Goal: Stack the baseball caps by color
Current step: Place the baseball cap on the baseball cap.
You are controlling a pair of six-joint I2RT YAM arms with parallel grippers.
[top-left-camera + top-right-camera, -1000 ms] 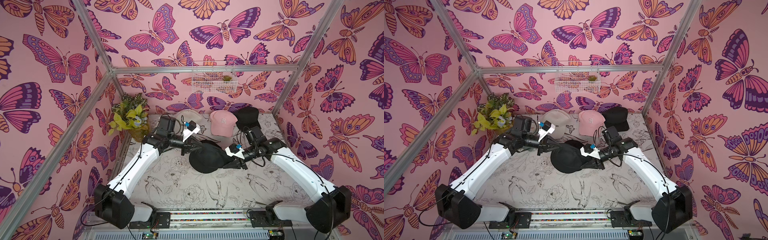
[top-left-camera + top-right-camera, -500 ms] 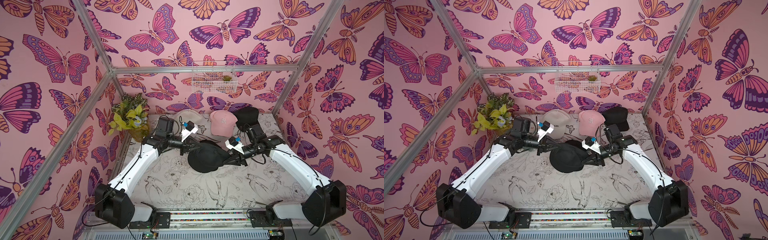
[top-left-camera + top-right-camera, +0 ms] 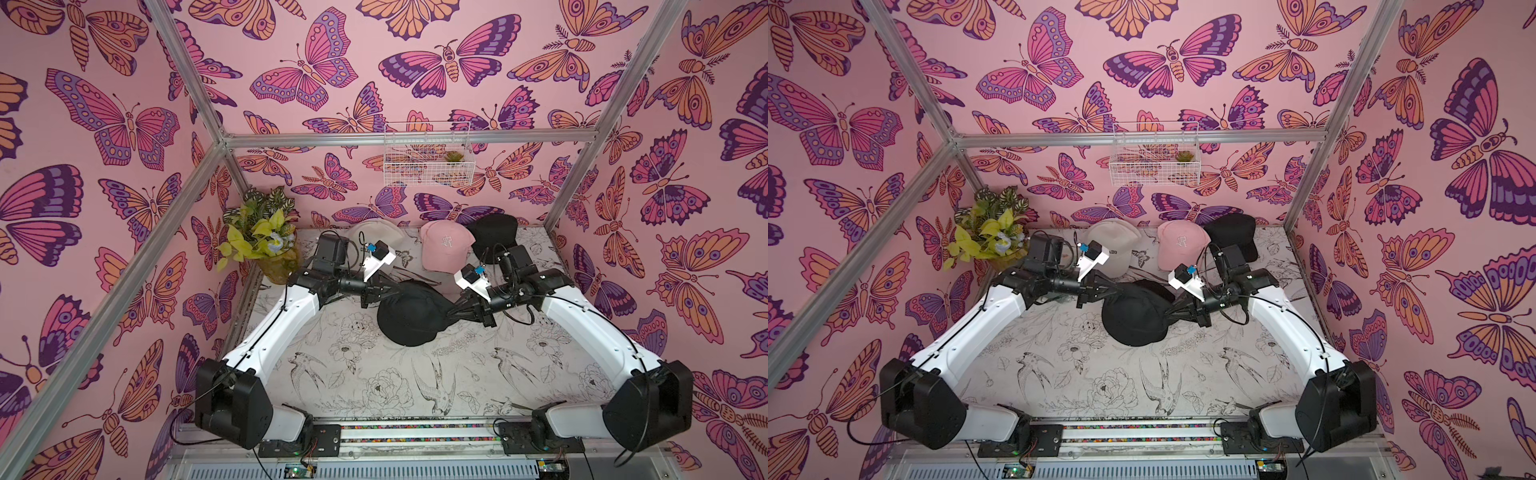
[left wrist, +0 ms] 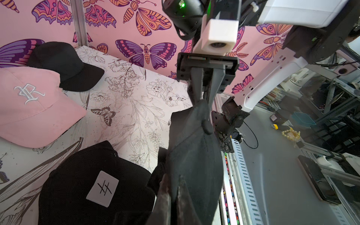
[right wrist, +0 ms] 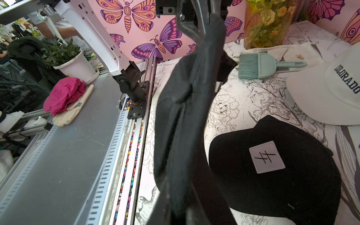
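Black fabric of a plain black cap (image 3: 411,318) hung bunched between the two arms over the middle of the desk (image 3: 374,386). The left gripper (image 3: 383,291) was clamped on the cap's left side, and the right gripper (image 3: 454,309) was closing on its right side. Just beyond it, on the far side, a patched black cap (image 4: 93,187) lay on the desk with its white square patch facing up. Along the far edge sat a cream cap (image 3: 1115,245) lettered COLORADO on the left, a pink cap (image 3: 444,249) with a white embroidered logo in the middle, and a far black cap (image 3: 494,232) just beside it on the right. A teal brush (image 5: 261,66) lay near the cream cap. A vase of leaves (image 3: 266,245) stood in the far left corner.
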